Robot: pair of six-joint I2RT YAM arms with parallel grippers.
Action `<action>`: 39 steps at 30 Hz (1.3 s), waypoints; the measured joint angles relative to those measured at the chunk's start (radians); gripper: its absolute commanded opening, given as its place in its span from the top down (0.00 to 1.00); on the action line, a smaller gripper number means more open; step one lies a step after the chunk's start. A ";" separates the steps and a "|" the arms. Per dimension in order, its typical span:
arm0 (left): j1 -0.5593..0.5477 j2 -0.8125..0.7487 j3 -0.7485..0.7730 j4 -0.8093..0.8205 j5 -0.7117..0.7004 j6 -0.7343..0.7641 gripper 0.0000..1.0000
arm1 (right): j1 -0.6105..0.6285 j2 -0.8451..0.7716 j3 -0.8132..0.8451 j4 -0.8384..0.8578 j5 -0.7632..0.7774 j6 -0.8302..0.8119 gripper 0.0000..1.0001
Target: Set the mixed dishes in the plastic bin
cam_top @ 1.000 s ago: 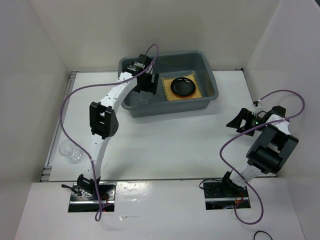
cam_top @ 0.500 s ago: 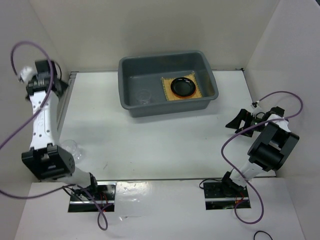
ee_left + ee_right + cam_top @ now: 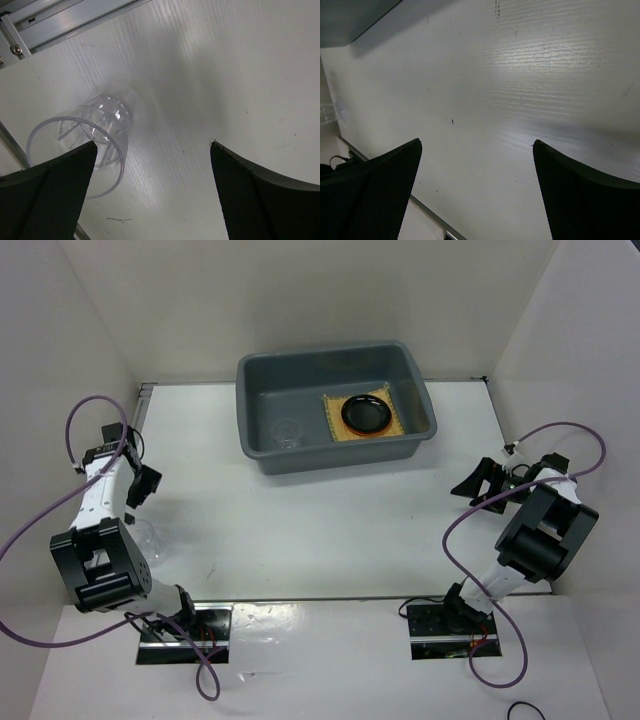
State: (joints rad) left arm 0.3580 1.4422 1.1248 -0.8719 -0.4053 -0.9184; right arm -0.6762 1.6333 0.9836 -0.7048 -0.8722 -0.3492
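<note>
Glass cup (image 3: 95, 135) sits near the aluminium rail (image 3: 65, 22), below the wide-spread left gripper (image 3: 152, 147); right gripper (image 3: 477, 144) equally wide

Surface and material findings: bench and contents.
Bench (image 3: 330, 520): white, matt, fine ribbed grain, a few dark specks and scuffs, soft sheen where lit. Rail (image 3: 65, 20) at its edge: bare metal, brushed. Bin (image 3: 262, 455): grey plastic, smooth, dull sheen. Mat (image 3: 333, 412): tan woven fibre, rough. Black plate (image 3: 367, 413): glossy. Glass cup (image 3: 95, 137): clear, smooth, ribbed sides. Left tool (image 3: 150, 165) and right tool (image 3: 475, 165): black pads, matt, fine mesh texture.
</note>
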 measured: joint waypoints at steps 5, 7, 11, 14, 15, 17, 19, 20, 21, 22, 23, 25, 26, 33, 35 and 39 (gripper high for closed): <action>0.006 0.000 -0.054 0.048 0.008 0.005 0.00 | 0.000 0.000 0.000 0.000 0.000 0.000 0.05; 0.006 0.000 -0.077 0.061 0.011 0.007 0.00 | 0.000 0.000 0.000 0.000 0.000 0.000 0.05; 0.010 0.006 -0.117 0.096 0.022 0.026 0.00 | 0.000 0.000 0.000 0.000 0.001 0.001 0.05; 0.013 0.035 -0.151 0.122 0.036 0.028 0.13 | 0.000 0.000 0.000 0.000 0.002 0.001 0.05; 0.016 0.048 -0.162 0.133 0.041 0.033 0.25 | 0.000 0.000 0.000 0.000 0.004 0.001 0.05; 0.019 0.064 -0.177 0.145 0.052 0.041 0.43 | 0.000 0.000 0.000 0.000 0.005 0.002 0.05; 0.021 0.076 -0.179 0.151 0.068 0.050 1.00 | 0.000 0.000 0.000 0.000 0.008 0.005 0.05; 0.024 0.081 -0.175 0.153 0.069 0.058 1.00 | 0.000 0.000 0.000 0.000 0.009 0.008 0.05; 0.028 0.089 -0.163 0.153 0.084 0.054 1.00 | 0.000 0.000 0.000 0.000 0.010 0.009 0.05; 0.032 0.102 -0.145 0.154 0.101 0.050 1.00 | 0.000 0.000 0.000 0.000 0.011 0.012 0.05; 0.035 0.119 -0.118 0.154 0.126 0.046 1.00 | 0.000 0.000 0.000 0.000 0.012 0.013 0.05; 0.040 0.151 -0.051 0.166 0.179 0.021 1.00 | 0.000 0.000 0.000 0.000 0.014 0.016 0.05; 0.041 0.163 -0.006 0.169 0.208 -0.001 1.00 | 0.000 0.000 0.000 0.000 0.015 0.017 0.05; 0.037 0.118 0.191 0.482 0.410 -0.245 1.00 | 0.000 0.000 0.000 0.000 0.018 0.019 0.05; 0.023 0.107 0.206 0.584 0.444 -0.293 1.00 | 0.000 0.000 0.000 0.000 0.018 0.019 0.05; -0.061 0.221 0.430 0.592 0.481 -0.247 1.00 | 0.000 0.000 0.000 0.000 0.018 0.019 0.05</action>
State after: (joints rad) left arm 0.2966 1.6634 1.5543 -0.2794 0.0761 -1.1656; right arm -0.6762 1.6337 0.9836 -0.7048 -0.8539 -0.3302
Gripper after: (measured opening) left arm 0.191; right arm 0.957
